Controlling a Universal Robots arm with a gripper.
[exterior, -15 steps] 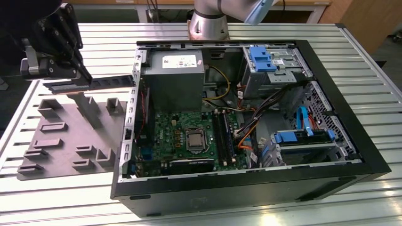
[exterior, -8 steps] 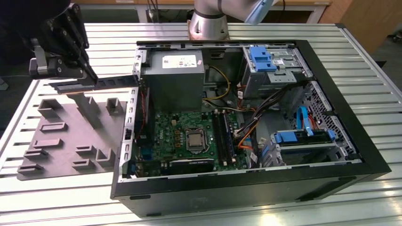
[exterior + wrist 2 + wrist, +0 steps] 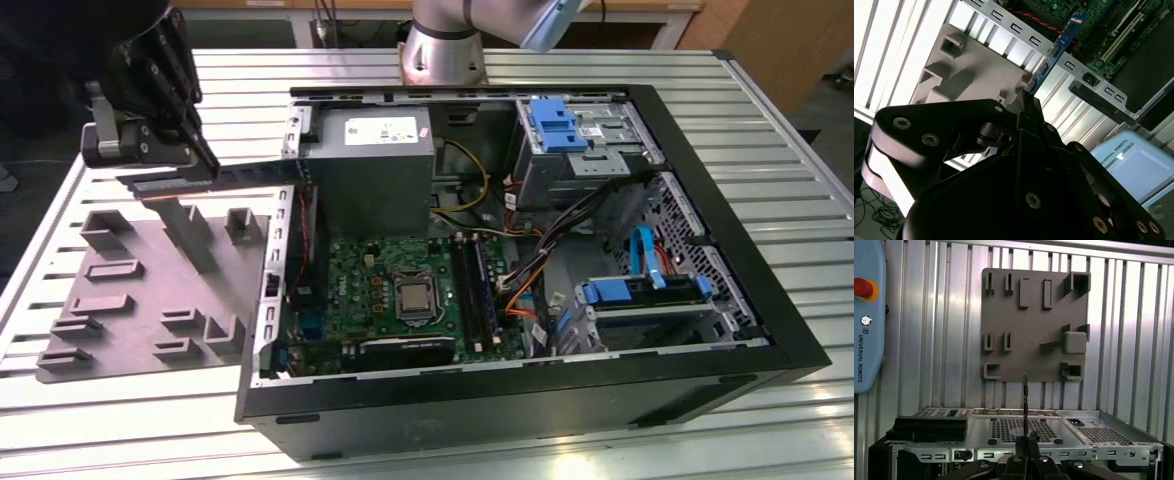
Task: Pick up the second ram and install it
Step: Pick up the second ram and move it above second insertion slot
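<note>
Transport step in hand: gripper [image 3: 187,165] clamps the second ram [image 3: 247,172], level above the far edge of the fixture tray [image 3: 127,300], at the exterior view's left of the case [image 3: 534,395]. Seating calls for edge alignment with an apparently free motherboard slot [image 3: 475,290].

Blue ram [image 3: 1056,48], grey fixture plate [image 3: 1029,330].

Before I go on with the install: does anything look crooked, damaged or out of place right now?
Nothing stands out. The hand is shut on the middle of the second ram, which juts out straight and looks whole, near the grey fixture plate. The open case shows nothing spilled or knocked loose.
</note>
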